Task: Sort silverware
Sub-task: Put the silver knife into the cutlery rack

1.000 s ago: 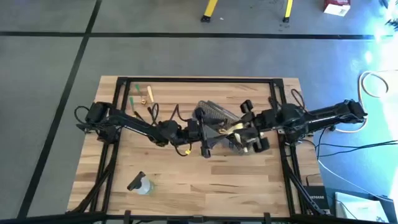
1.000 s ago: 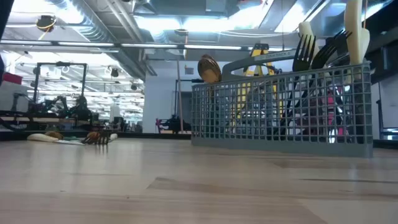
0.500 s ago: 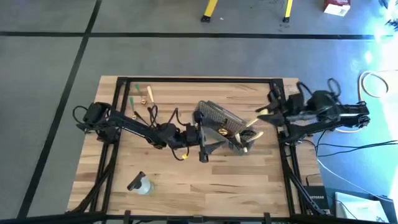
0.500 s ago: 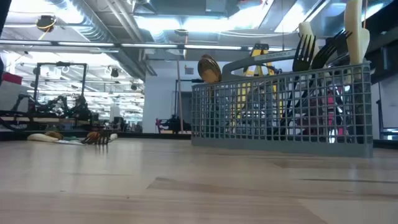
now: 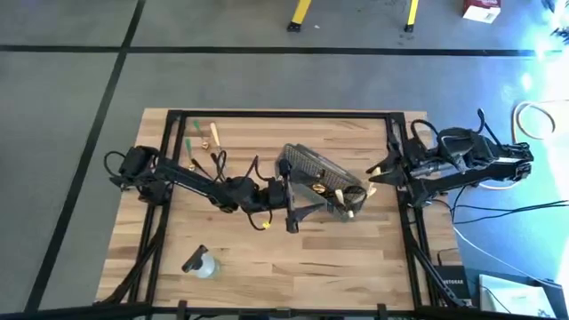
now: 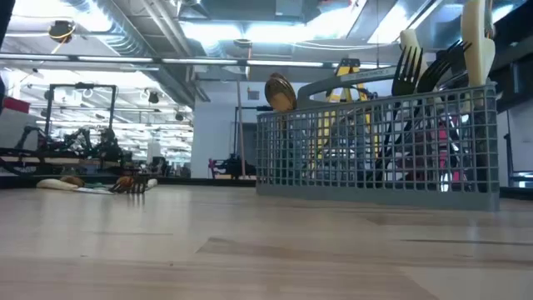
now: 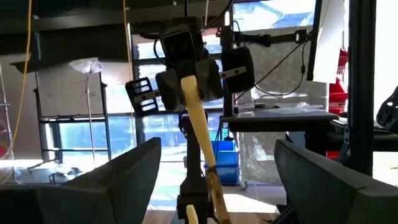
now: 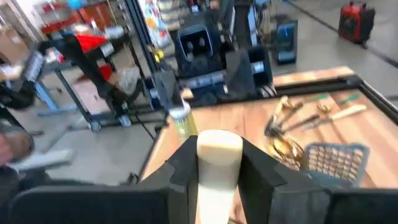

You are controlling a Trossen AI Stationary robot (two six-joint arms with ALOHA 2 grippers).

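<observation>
Right gripper [image 8: 219, 180], jaws clamped on a pale utensil [image 8: 217, 163], risks dropping it short of the wire-mesh basket [image 5: 322, 182]; left jaws indeterminate.

The table [image 5: 267, 258] is light wood with darker grain stripes. The basket [image 6: 379, 146] is grey, with a grid pattern of mesh. In it stand black forks [image 6: 420, 71], a gold spoon [image 6: 280, 92] and a cream handle [image 6: 475, 37]. The right gripper [image 8: 219, 163] is black and holds a cream utensil [image 8: 217, 171].
</observation>
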